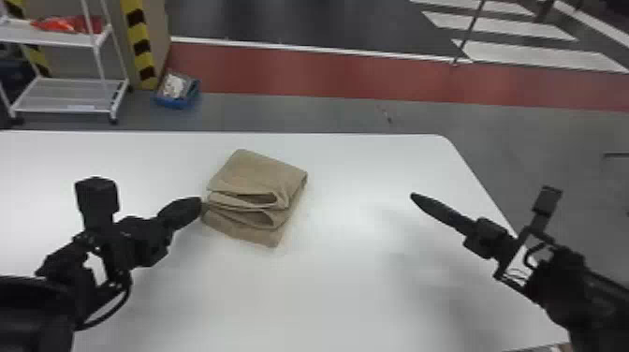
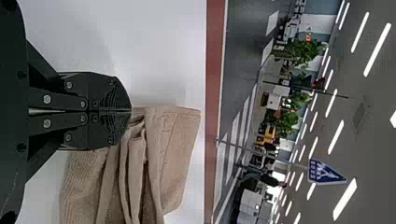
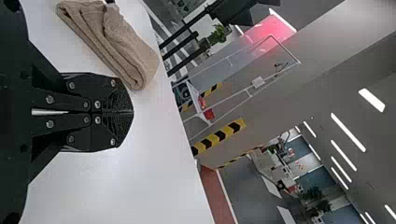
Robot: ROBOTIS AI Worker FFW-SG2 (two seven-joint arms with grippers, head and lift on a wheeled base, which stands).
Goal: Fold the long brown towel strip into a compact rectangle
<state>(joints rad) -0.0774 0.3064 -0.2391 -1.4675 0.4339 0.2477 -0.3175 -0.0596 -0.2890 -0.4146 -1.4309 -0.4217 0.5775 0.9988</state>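
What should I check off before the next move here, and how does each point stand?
1. Towel wholly on table: ok.
2. Towel folded into a stack: ok.
3. Layers flat and even: not ok, loops gape on the near side.
4. Left gripper clear of towel: not ok, its closed tips are at the towel's edge.
5. Left gripper pinching cloth: cannot tell.
6. Right gripper closed and clear of towel: ok.
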